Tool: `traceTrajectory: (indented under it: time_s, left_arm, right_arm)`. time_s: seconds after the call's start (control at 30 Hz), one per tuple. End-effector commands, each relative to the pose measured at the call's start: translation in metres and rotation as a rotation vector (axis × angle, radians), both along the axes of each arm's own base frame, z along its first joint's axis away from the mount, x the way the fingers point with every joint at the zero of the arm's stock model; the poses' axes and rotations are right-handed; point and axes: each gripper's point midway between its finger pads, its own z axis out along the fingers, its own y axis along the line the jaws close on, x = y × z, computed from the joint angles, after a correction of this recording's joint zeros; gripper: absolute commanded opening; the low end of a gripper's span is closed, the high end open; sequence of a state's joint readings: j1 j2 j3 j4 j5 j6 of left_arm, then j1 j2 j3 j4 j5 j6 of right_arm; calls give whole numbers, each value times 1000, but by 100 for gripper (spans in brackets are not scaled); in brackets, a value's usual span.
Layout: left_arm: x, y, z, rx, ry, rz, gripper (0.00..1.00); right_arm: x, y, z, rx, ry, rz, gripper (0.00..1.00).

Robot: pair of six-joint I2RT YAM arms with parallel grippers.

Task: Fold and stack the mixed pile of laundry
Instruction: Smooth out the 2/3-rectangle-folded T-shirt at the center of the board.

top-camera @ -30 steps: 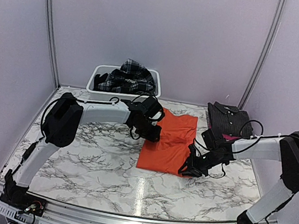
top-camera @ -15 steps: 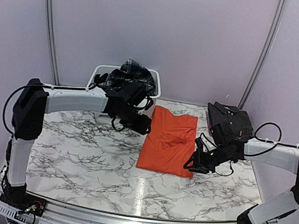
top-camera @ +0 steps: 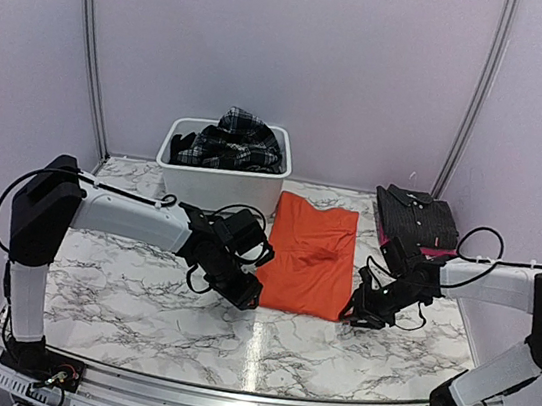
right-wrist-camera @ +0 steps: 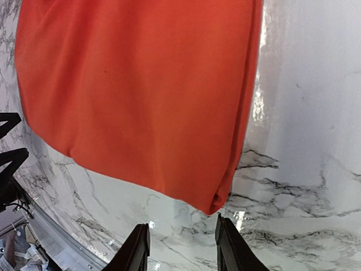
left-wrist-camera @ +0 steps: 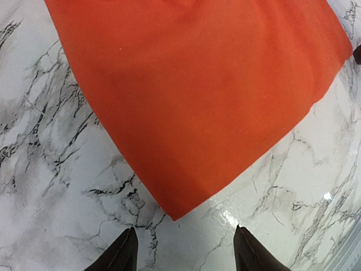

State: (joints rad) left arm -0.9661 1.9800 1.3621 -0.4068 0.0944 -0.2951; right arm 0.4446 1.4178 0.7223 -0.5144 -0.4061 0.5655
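The orange T-shirt (top-camera: 311, 259) lies flat on the marble table, folded into a long strip. My left gripper (top-camera: 244, 296) is low at its near-left corner, open, and the cloth corner (left-wrist-camera: 176, 213) sits just ahead of the empty gap (left-wrist-camera: 185, 228). My right gripper (top-camera: 349, 315) is at the near-right corner, open, with the folded edge (right-wrist-camera: 217, 200) just in front of the right fingertip (right-wrist-camera: 221, 226). The plaid skirt (top-camera: 231, 139) is heaped in the white tub (top-camera: 222, 178). A dark grey folded garment (top-camera: 412, 217) lies at the back right.
The tub stands against the back wall, left of the shirt's far end. Something pink (top-camera: 430, 251) peeks out under the dark grey garment's near edge. The left arm (top-camera: 127, 218) stretches across the table's left half. Metal rail (top-camera: 223, 398) runs along the near edge.
My left gripper left the middle of the shirt's left edge, opened, and swung down to the near-left corner. The right gripper's jaws widened at the near-right corner.
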Motion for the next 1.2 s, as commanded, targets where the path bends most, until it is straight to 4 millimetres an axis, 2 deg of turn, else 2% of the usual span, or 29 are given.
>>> traceTrajectory:
  time_s: [0.0, 0.1, 0.13, 0.2, 0.3, 0.33, 0.47, 0.57, 0.7, 0.83, 0.87, 0.93, 0.97, 1.17]
  left_arm:
    - [4, -10, -17, -13, 14, -14, 57]
    - [3, -13, -24, -10, 20, -33, 48]
    - [3, -13, -25, -8, 19, -41, 41]
    - [4, -12, -26, 1, 9, -45, 33]
    - [3, -12, -24, -2, 4, -59, 20]
    - [2, -13, -22, -9, 8, -64, 15]
    - [-8, -7, -17, -18, 20, -74, 0]
    - [-16, -1, -13, -18, 20, -84, 0]
    - [-24, 8, -11, -6, 18, -75, 0]
    - [-27, 13, -11, -1, 19, -61, 0]
    - [-27, 13, -11, -2, 19, -60, 0]
    - [-27, 11, -10, -5, 19, -59, 0]
    - [-27, 10, -10, -5, 19, -59, 0]
    - [-27, 5, -13, -3, 22, -63, 0]
  right_arm:
    - [8, 4, -13, 20, 7, -23, 37]
    - [5, 4, -21, 16, 27, -16, 33]
    - [4, 3, -23, 11, 32, -14, 30]
    - [3, 1, -23, 6, 29, -16, 21]
    - [3, -1, -20, 8, 22, -24, 1]
    - [3, -2, -18, 9, 20, -26, 0]
    - [2, -6, -7, 3, 3, -29, 0]
    - [-7, -9, -2, 5, 5, -30, 0]
    - [-23, -14, -5, 3, 25, -19, 0]
    - [-25, -14, -2, 10, 14, -7, 0]
    - [-23, -12, 0, 22, 12, -5, 1]
    - [-19, -7, 1, 44, 5, -6, 23]
    - [-16, -4, 3, 59, -1, -9, 28]
    - [-7, 13, 2, 96, -10, 8, 31]
